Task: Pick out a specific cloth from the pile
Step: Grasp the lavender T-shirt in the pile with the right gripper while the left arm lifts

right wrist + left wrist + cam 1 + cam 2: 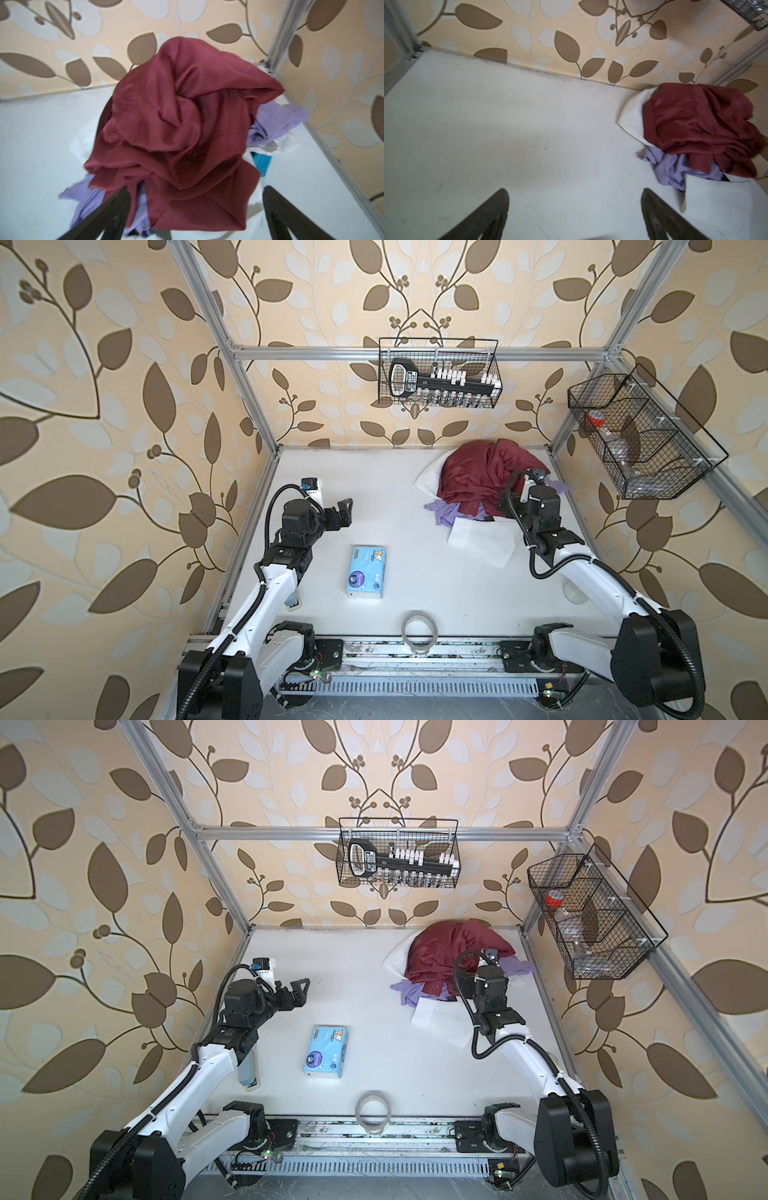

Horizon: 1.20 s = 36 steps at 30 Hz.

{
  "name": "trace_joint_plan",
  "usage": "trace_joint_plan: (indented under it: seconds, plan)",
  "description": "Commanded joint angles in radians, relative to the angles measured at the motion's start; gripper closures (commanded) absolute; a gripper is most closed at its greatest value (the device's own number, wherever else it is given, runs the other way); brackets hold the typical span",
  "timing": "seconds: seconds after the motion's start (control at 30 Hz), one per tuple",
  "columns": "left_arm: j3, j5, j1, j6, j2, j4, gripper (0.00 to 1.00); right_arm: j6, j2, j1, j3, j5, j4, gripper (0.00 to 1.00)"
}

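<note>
The pile (486,489) lies in the table's back right corner. A dark maroon cloth (484,475) (182,124) tops it, over a white garment (482,541) (716,203). The lavender cloth (451,512) (415,990) (675,168) (83,199) pokes out from under the maroon one at the near left, and more lavender shows at the far right (280,118). My right gripper (196,189) is open, its fingers on either side of the maroon cloth's near flap; in both top views its wrist (540,499) hides it. My left gripper (344,515) (575,193) is open over bare table, well left of the pile.
A blue tissue pack (366,571) lies mid-table and a tape roll (419,630) stands at the front edge. Wire baskets hang on the back wall (438,373) and the right frame (640,435). Frame posts close off the back corners. A blue scrap (262,162) shows in the pile.
</note>
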Motion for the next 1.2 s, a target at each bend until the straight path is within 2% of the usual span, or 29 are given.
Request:
trace_joint_plan:
  seconds: [0.0, 0.1, 0.2, 0.37, 0.5, 0.67, 0.83, 0.97, 1.17]
  plan:
    - [0.040, 0.237, -0.048, 0.003, -0.021, -0.035, 0.01, 0.015, 0.017, 0.061, 0.081, -0.137, -0.194, 0.00]
    - [0.058, 0.334, -0.086, 0.025, -0.007, -0.038, 0.01, 0.006, 0.085, 0.158, 0.136, -0.150, -0.237, 0.03]
    - [0.082, 0.385, -0.112, 0.055, 0.012, -0.072, 0.01, 0.000, 0.187, 0.250, 0.189, -0.162, -0.249, 0.10]
    - [0.081, 0.420, -0.142, 0.091, 0.004, -0.082, 0.01, 0.022, 0.415, 0.320, 0.319, -0.213, -0.280, 0.22]
    - [0.073, 0.371, -0.155, 0.103, -0.017, -0.080, 0.01, 0.062, 0.594, 0.333, 0.432, -0.185, -0.336, 0.29]
    - [0.073, 0.361, -0.161, 0.112, -0.033, -0.080, 0.01, 0.109, 0.725, 0.336, 0.515, -0.141, -0.367, 0.37]
    - [0.074, 0.361, -0.166, 0.118, -0.051, -0.073, 0.01, 0.142, 0.779, 0.337, 0.562, -0.070, -0.405, 0.41]
    - [0.067, 0.361, -0.167, 0.117, -0.064, -0.066, 0.01, 0.157, 0.801, 0.337, 0.567, -0.060, -0.388, 0.42]
    - [0.067, 0.355, -0.169, 0.117, -0.072, -0.064, 0.01, 0.169, 0.851, 0.337, 0.585, -0.058, -0.366, 0.59]
